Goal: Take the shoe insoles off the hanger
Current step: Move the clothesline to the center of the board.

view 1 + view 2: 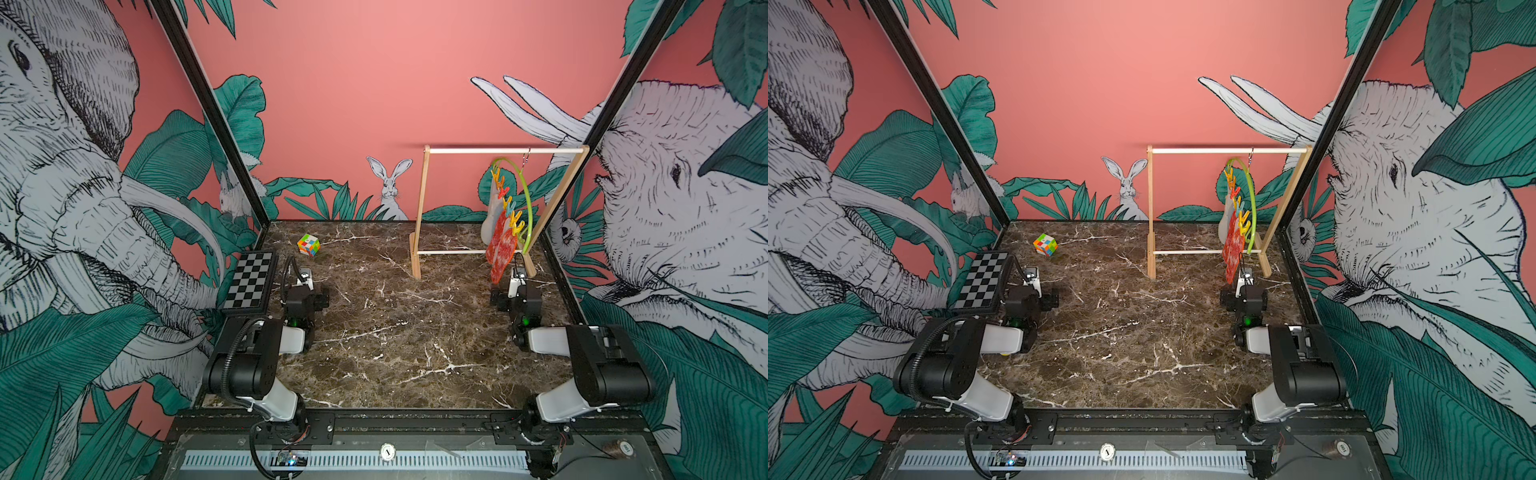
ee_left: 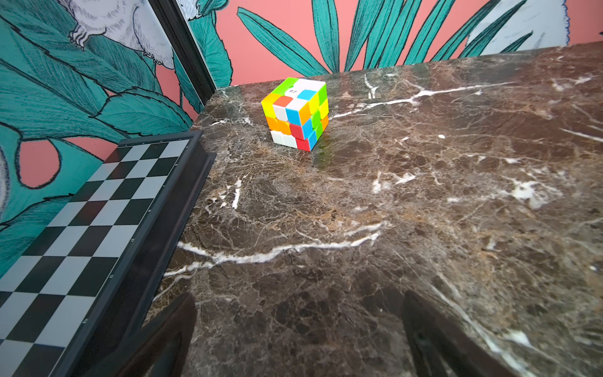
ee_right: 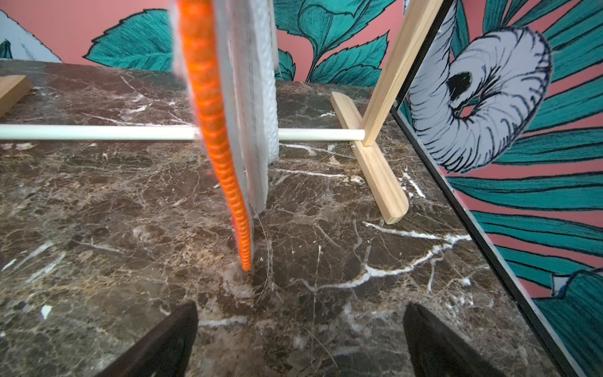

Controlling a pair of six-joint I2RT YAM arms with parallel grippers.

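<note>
The right gripper [image 3: 300, 313] has its jaws spread wide and holds nothing. It sits low over the table [image 3: 98, 212], and the shoe insoles [image 3: 208, 98] hang straight ahead of it, not touching it. The nearest one is red with an orange edge, and its tip comes down close to the table; a grey one and a bumpy white one hang right behind it. Yellow, orange and blue clips [image 1: 509, 203] pin them to the hanger [image 1: 527, 199] – a green hoop hooked on the top bar of the wooden rack [image 1: 424, 208] at the far right of the table. The rack's low white rod [image 3: 98, 133] crosses behind the insoles. The left gripper [image 2: 298, 303] has its jaws far apart too, with nothing in them – a colourful cube [image 2: 295, 114] stands farther ahead and a chessboard [image 2: 81, 212] sits by the left wall. The cube has a tiny mark on a white tile, too small to read. A round tag [image 1: 387, 451] on the front rail shows a 1
</note>
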